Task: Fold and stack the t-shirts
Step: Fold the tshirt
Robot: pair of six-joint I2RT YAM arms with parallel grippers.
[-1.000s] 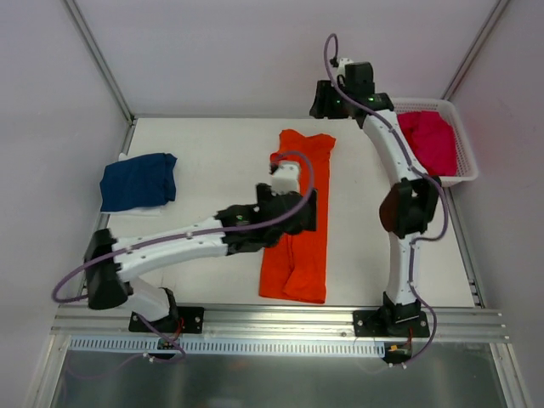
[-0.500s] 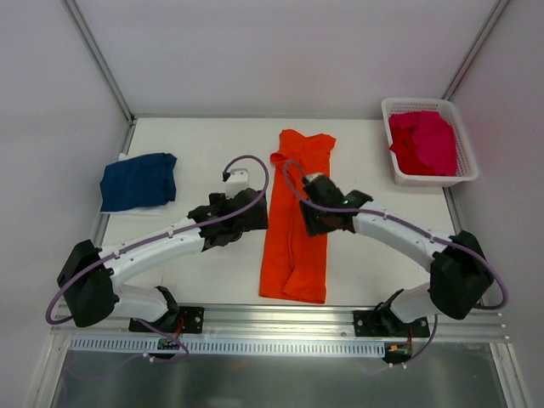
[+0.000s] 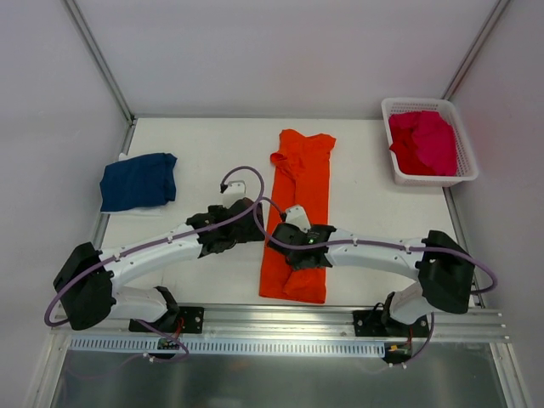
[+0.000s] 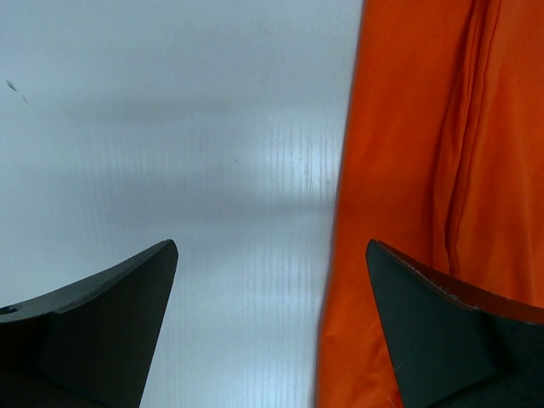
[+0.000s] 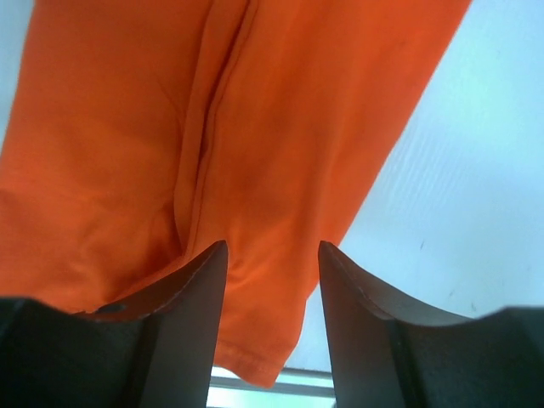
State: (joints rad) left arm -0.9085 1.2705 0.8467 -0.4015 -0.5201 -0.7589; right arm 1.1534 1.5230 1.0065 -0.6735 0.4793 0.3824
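Note:
The orange t-shirt (image 3: 308, 170) lies folded into a long strip down the middle of the table. My left gripper (image 3: 255, 225) is open and empty at the strip's left edge. In the left wrist view (image 4: 270, 246) one finger is over bare table and the other over the orange cloth (image 4: 425, 127). My right gripper (image 3: 293, 255) is open and empty above the strip's lower part. The right wrist view (image 5: 273, 245) shows the orange cloth (image 5: 297, 102) and its hem corner between the jaws. The navy t-shirt (image 3: 138, 180) lies folded at the left. Magenta t-shirts (image 3: 422, 140) fill the basket.
The white lattice basket (image 3: 463, 174) stands at the back right corner. A white cloth edge shows under the navy shirt. The metal rail (image 3: 280, 319) runs along the table's near edge, just below the orange hem.
My right arm has swung from the basket down to the orange shirt's lower part. My left gripper has drawn back left off the shirt to its edge.

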